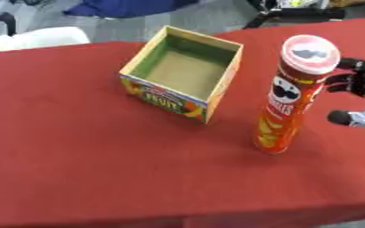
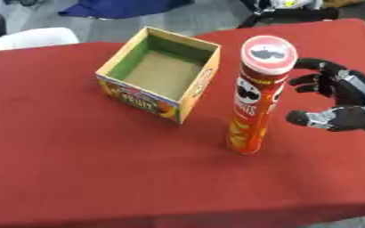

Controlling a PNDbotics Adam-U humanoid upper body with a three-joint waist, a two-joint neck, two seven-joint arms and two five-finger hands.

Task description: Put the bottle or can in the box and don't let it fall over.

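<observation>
1. While my right hand (image 2: 343,103) waits at the right of the frame, its fingers are spread and lightly curved, thumb low and fingers high, with a gap open toward the can; it pinches nothing.
2. My target, the tall red cardboard crisp can with a pale plastic lid (image 2: 257,95), stands upright on the red tablecloth (image 1: 84,151), right of centre. It is just beside my fingertips but, as far as I can see, not touched by them.
3. My goal, the open square cardboard box with green inner walls and a printed fruit label on its front (image 1: 184,73), sits in the upper middle of the frame, near the can's left and apart from it. I see only its bare brown floor inside.
4. My left hand shows in neither view.
5. As I judge it, the task is barely begun: the can is not yet gripped, lifted or moved, and the box has received nothing.
6. What remains for me is to close round the can's body, carry it leftward over the box rim, and set it down on its base. Being tall and narrow, it will probably tip easily, so I should release it only once it stands flat.
</observation>
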